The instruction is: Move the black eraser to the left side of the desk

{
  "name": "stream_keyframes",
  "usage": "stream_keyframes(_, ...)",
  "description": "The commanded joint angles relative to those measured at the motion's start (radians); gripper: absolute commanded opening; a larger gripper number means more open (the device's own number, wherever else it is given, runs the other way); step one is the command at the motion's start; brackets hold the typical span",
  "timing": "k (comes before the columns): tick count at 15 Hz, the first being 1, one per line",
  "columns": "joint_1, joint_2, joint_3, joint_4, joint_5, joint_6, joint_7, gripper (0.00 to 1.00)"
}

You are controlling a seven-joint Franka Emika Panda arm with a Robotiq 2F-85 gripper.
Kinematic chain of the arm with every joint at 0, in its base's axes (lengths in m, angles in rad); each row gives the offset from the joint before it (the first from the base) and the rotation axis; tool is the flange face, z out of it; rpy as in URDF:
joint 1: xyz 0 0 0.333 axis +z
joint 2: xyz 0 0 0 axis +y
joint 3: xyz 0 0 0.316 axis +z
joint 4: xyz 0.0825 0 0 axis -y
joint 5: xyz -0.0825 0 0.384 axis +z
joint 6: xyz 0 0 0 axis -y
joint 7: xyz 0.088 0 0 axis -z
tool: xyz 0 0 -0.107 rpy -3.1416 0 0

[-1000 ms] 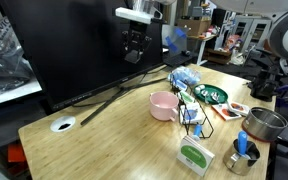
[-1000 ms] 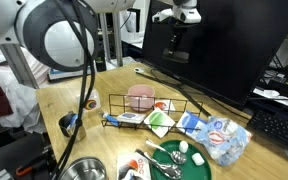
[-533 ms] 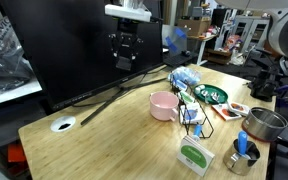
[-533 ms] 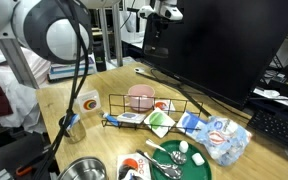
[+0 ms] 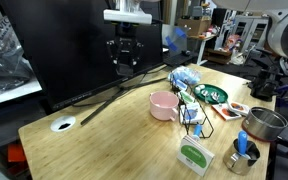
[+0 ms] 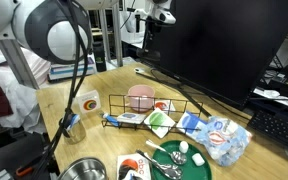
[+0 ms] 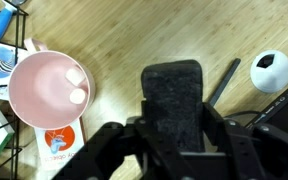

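I have gripper (image 7: 174, 128) clamped on black eraser (image 7: 174, 88), held high over desk (image 7: 124, 30). Height probably to clear stand leg (image 7: 221, 82). Wrist view: pink bowl (image 7: 44, 88) at 9 o'clock, grommet (image 7: 271, 70) at 3. Eraser not set down yet.

Gripper (image 6: 148, 28) hangs high above the desk (image 6: 114, 82), near the middle, before the monitor (image 6: 224, 45); pink bowl (image 6: 139, 97) rests below.

1. The gripper (image 5: 125, 66) was black and blocky, with a flat white wrist plate (image 5: 128, 15) at its 12 o'clock.
2. The arm (image 6: 44, 30) had rounded white shells and a grey round cap.
3. A thin black cable (image 6: 89, 65) ran along it.
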Motion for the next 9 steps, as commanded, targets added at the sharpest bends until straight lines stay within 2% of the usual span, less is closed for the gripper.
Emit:
stream_keyframes(1, 0.001, -0.016, -0.013, -0.027, 0.012, 0.010, -0.003, 0.52)
stream_keyframes(2, 0.001, -0.016, -0.012, -0.027, 0.012, 0.009, -0.003, 0.52)
stream_keyframes(3, 0.002, -0.016, -0.012, -0.027, 0.013, 0.009, -0.003, 0.27)
stream_keyframes(6, 0.034, -0.012, -0.030, -0.038, -0.012, 0.010, -0.009, 0.27)
stream_keyframes(9, 0.080, 0.030, -0.041, 0.000, -0.029, -0.016, -0.018, 0.27)
